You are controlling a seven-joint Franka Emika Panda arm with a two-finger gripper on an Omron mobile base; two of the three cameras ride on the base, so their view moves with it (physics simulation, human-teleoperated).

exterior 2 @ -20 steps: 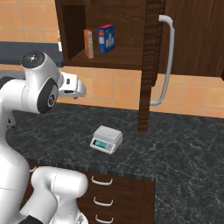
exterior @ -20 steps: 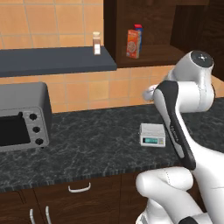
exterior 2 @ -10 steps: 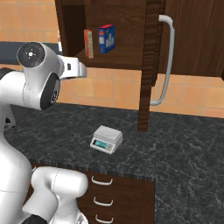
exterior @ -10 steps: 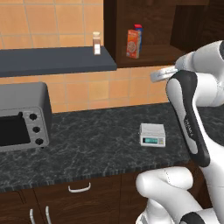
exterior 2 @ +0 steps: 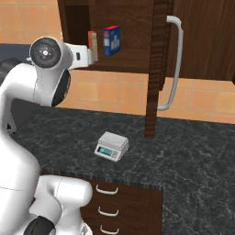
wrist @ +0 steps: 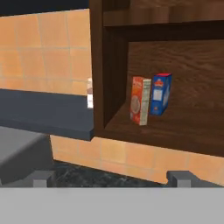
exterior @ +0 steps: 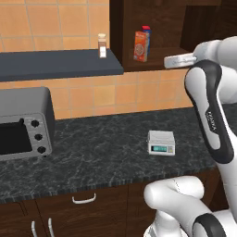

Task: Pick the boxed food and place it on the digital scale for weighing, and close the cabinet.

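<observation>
The boxed food [wrist: 140,100] stands upright on the open cabinet's shelf, orange-red with a round picture; it also shows as boxed food [exterior: 140,46] and boxed food [exterior 2: 92,42]. My gripper [wrist: 110,179] is open and empty, raised to shelf height and pointing at the box from a short distance; the same gripper [exterior: 167,61] hangs just right of the shelf's front, and the gripper [exterior 2: 94,56] partly covers the box. The digital scale [exterior: 161,142], also digital scale [exterior 2: 111,146], sits on the dark counter below. The cabinet [exterior 2: 124,55] is open, its door [exterior 2: 157,69] swung out edge-on with its silver handle [exterior 2: 173,64].
A blue carton [wrist: 160,94] stands right behind the box. A small bottle [exterior: 102,46] sits on the dark wall shelf [exterior: 55,65] left of the cabinet. A grey toaster oven [exterior: 23,122] is at the counter's left. Drawers [exterior 2: 108,202] lie below the counter.
My arm has lifted and the hand has swung up from in front of the wall tiles to the level of the cabinet shelf. The box, scale and door have stayed put.
</observation>
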